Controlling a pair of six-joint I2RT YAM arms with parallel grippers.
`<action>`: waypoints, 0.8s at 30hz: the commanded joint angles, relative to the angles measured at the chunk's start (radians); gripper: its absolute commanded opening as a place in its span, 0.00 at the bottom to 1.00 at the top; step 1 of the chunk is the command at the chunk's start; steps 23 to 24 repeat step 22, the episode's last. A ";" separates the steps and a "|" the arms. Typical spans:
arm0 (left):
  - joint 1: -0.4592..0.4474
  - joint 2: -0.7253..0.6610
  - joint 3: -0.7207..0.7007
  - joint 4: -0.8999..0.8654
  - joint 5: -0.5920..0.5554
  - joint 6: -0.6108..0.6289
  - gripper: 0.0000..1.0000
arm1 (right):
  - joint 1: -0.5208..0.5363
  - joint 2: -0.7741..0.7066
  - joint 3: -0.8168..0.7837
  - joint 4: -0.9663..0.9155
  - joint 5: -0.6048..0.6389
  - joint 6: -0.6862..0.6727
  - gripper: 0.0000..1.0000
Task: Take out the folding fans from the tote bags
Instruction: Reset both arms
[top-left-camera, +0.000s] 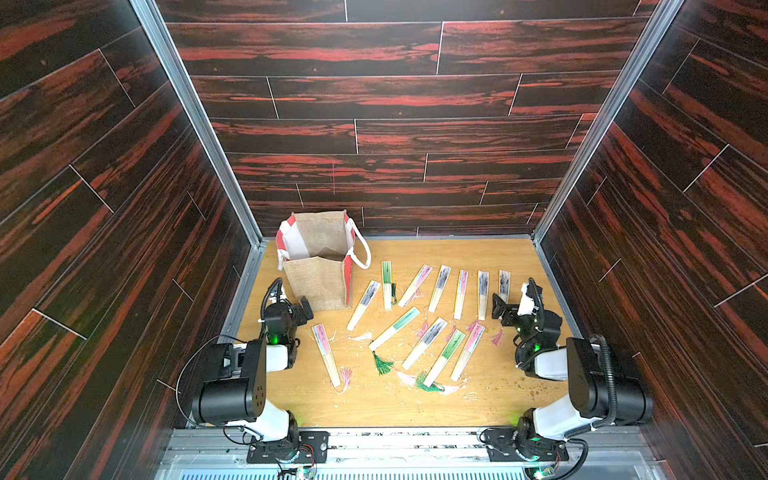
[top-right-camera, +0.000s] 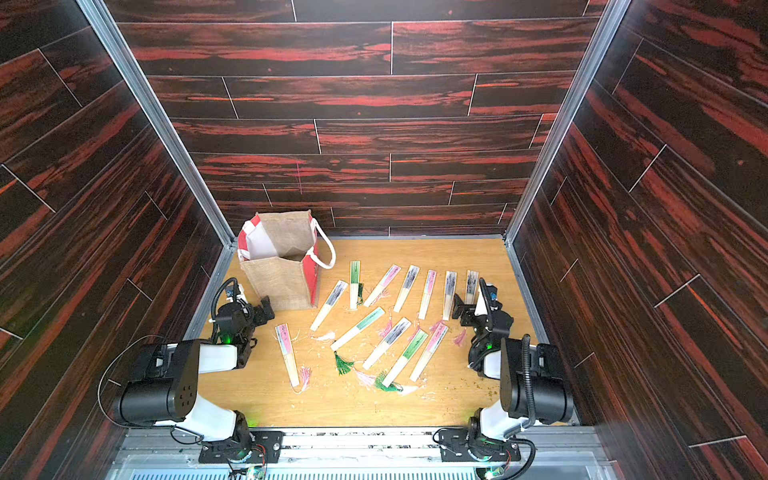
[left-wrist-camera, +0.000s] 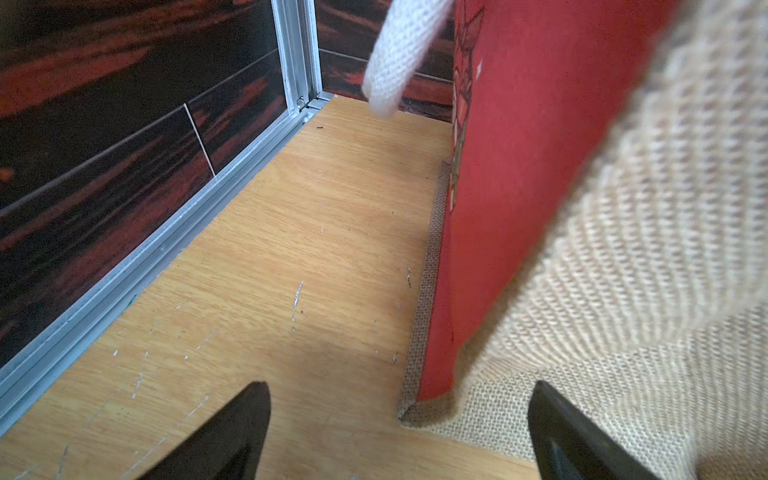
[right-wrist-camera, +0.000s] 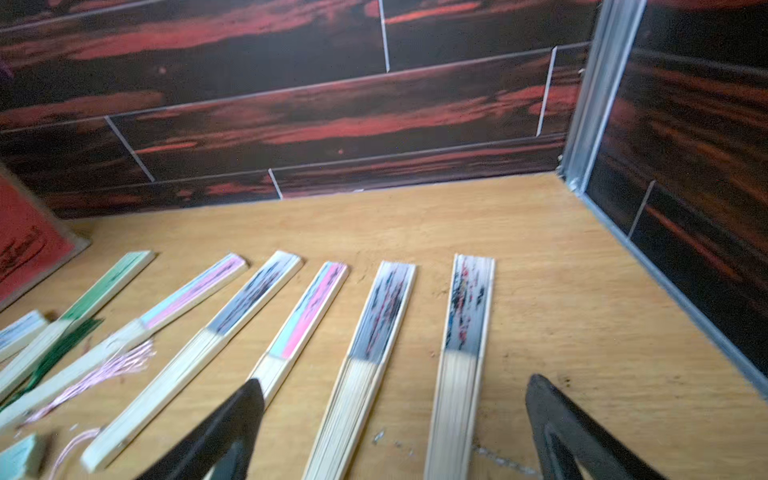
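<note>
On the wooden tabletop (top-left-camera: 374, 407), nearer than the tote bag (top-left-camera: 318, 282) and to its right, the folding fans (top-left-camera: 424, 343) lie flat in two loose rows, outside the bag. The left gripper (left-wrist-camera: 401, 384), jaws spread and empty, sits at the bag's near left bottom corner, which shows between them. Well right of the bag, the right gripper (right-wrist-camera: 395, 378), jaws spread, hangs above the two rightmost fans' bamboo ends, holding neither.

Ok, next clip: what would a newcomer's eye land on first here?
About a dozen closed folding fans lie spread across the wooden table, tassels trailing. A burlap bag with red sides stands open at the far left, no fan showing inside. The left gripper and right gripper hang open, empty.
</note>
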 joint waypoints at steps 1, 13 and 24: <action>-0.002 -0.020 0.003 -0.001 -0.010 0.015 0.99 | -0.004 0.007 -0.001 -0.004 -0.035 -0.022 0.99; -0.002 -0.018 0.003 -0.002 -0.010 0.017 0.99 | -0.004 0.007 -0.001 -0.006 -0.033 -0.023 0.99; -0.004 -0.018 0.008 -0.012 0.002 0.027 0.99 | -0.004 0.007 -0.001 -0.006 -0.033 -0.024 0.99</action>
